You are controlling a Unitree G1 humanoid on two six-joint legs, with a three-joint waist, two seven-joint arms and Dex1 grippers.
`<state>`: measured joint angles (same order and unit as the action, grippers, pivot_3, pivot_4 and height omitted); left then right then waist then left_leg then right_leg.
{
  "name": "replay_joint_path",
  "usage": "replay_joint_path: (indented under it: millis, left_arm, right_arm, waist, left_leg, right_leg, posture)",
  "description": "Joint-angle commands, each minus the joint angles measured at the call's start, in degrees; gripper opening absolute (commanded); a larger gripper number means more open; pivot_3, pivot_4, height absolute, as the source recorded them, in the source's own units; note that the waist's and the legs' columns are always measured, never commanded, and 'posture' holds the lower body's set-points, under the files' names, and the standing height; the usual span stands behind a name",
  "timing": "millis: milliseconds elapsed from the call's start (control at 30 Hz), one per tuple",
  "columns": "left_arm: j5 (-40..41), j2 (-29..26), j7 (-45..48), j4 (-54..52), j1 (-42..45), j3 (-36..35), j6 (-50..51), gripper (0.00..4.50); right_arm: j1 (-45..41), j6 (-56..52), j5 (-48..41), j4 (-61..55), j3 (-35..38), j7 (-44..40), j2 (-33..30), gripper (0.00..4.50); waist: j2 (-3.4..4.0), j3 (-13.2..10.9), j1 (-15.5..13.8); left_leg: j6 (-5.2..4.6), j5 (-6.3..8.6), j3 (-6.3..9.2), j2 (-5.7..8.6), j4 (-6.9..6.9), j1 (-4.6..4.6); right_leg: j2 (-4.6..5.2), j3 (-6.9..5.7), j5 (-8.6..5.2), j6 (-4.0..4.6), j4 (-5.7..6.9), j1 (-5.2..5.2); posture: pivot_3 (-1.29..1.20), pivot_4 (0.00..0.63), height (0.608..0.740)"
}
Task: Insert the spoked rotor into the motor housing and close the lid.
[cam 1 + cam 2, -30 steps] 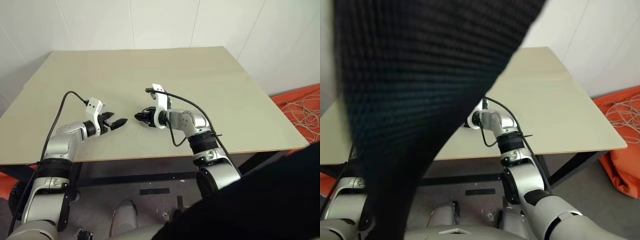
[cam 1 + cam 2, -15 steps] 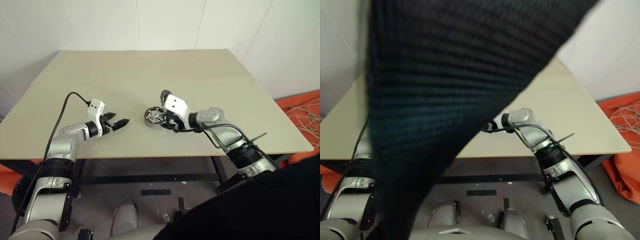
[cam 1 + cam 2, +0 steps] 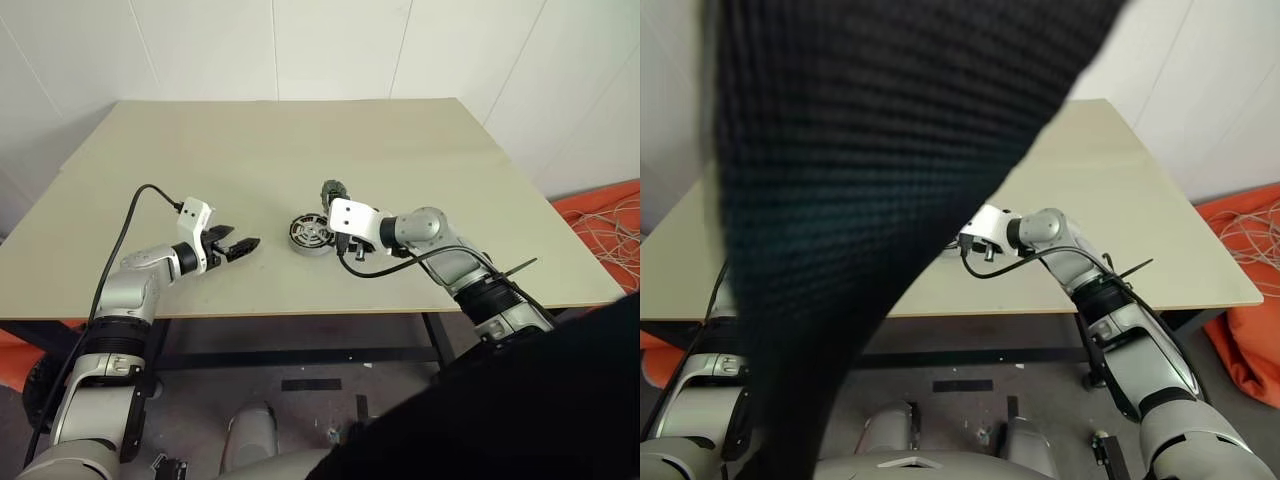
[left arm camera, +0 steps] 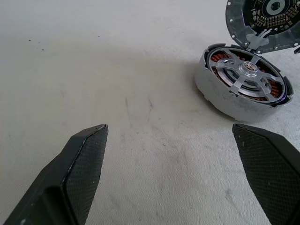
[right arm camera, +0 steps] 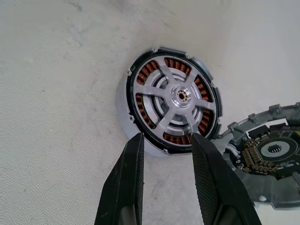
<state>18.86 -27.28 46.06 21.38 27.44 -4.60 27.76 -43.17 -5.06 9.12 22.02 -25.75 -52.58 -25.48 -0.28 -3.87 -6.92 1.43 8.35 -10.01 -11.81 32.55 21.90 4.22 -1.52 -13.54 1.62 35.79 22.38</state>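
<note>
Rotor's in: the spoked rotor (image 5: 174, 100) sits seated in the motor housing (image 5: 125, 123), copper windings showing between the spokes, the whole thing flat on the table (image 3: 400, 150) between my two arms. The lid (image 5: 269, 164) lies just beside it, circuit-board face up, its edge touching or nearly touching the housing wall; I can't tell which. My right gripper (image 5: 165, 145) hovers just off the housing's near rim, fingers partly apart and holding nothing. My left gripper (image 4: 171, 133) sits well back from the housing, spread as wide as it goes, also holding nothing. So the lid is next, I'd say: swing right onto it, take it by the rim, not across the circuit board, turn it over if needed and lower it square so it doesn't catch on the hub. Trouble spots: the lid is cut off at the frame edge in both wrist views, and a dark blurred mass blocks most of the right eye view.
</note>
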Motion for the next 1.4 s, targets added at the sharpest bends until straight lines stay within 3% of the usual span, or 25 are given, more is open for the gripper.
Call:
replay_joint_path:
  millis: [33,433,800,1300,1400]
  left_arm:
    - [0.37,-0.71,0.52,-1.12,1.34,-0.68,-0.27,4.50]
    - [0.54,-0.99,0.48,-1.83,1.21,-0.82,0.28,4.50]
    - [1.79,-1.73,1.46,-3.41,0.59,-1.10,3.05,4.50]
    - [9.21,-3.87,7.42,-8.20,0.07,-2.08,15.67,4.50]
    - [10.92,-3.41,9.59,-6.12,-0.05,-3.08,14.79,4.50]
  right_arm:
    - [0.03,1.73,0.25,-2.31,0.11,-1.05,0.65,1.76]
    - [0.28,2.76,1.82,3.31,0.17,-0.23,5.71,1.76]
    - [-2.48,5.80,2.30,11.21,1.36,0.42,6.66,1.76]
    - [-2.74,7.34,2.42,14.54,1.46,0.50,7.02,1.76]
    - [-2.66,7.26,2.35,14.55,1.49,0.49,7.17,1.19]
  waist:
    - [0.00,0.00,0.00]
    - [0.00,0.00,0.05]
    - [0.00,0.00,0.07]
    - [0.00,0.00,0.11]
    - [0.00,0.00,0.16]
  left_leg:
    - [0.00,0.00,0.00,0.00,0.01,-0.01]
    - [-0.05,0.03,0.01,0.00,0.09,-0.03]
    - [-0.07,0.04,0.01,0.00,0.11,-0.04]
    - [-0.10,0.06,0.01,0.00,0.19,-0.11]
    - [-0.10,0.06,0.01,0.00,0.19,-0.13]
  right_leg:
    - [0.00,0.00,0.00,0.00,0.01,0.00]
    - [0.00,-0.01,0.00,0.00,0.03,-0.06]
    - [0.00,-0.01,0.00,0.00,0.03,-0.08]
    - [0.00,-0.01,0.01,0.01,0.09,-0.16]
    - [0.00,-0.01,0.01,0.01,0.09,-0.17]
  posture:
    - [0.00,0.000,0.740]
    - [0.00,0.000,0.740]
    - [0.00,0.000,0.740]
    - [0.00,0.000,0.740]
    - [0.00,0.000,0.740]
